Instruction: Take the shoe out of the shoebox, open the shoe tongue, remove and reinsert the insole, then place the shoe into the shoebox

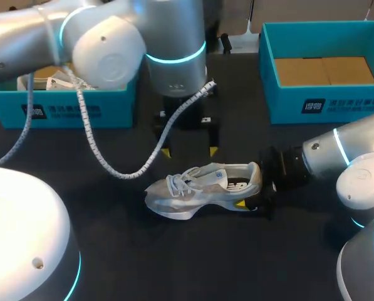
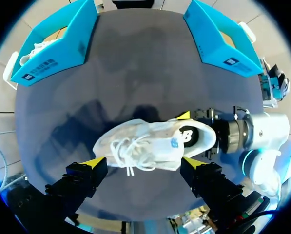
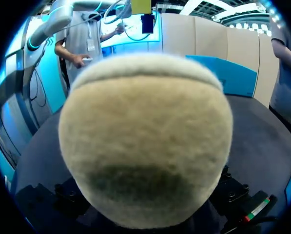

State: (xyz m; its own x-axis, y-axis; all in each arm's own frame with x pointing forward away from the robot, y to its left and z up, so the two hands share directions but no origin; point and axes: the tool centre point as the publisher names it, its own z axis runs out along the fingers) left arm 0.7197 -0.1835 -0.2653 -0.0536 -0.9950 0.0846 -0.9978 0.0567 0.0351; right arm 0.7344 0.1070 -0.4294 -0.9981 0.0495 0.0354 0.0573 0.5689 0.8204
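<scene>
A white and grey mesh shoe (image 1: 202, 188) stands upright on the black table, toe towards my left side. My right gripper (image 1: 248, 187) holds its heel, one yellow-tipped finger on each side. The right wrist view is filled by the fuzzy beige heel (image 3: 145, 136) between those fingers. My left gripper (image 1: 190, 152) hangs high above the shoe, pointing down, with its fingers wide open and nothing in them. In the left wrist view the shoe (image 2: 150, 144) lies below and ahead of the left gripper (image 2: 143, 162), laces up.
A teal box (image 1: 61, 108) holding white things stands at the back left, partly behind my left arm. A second teal box (image 1: 324, 100) with a brown cardboard bottom stands at the back right. A white coiled cable (image 1: 136, 166) hangs from the left arm in a loop.
</scene>
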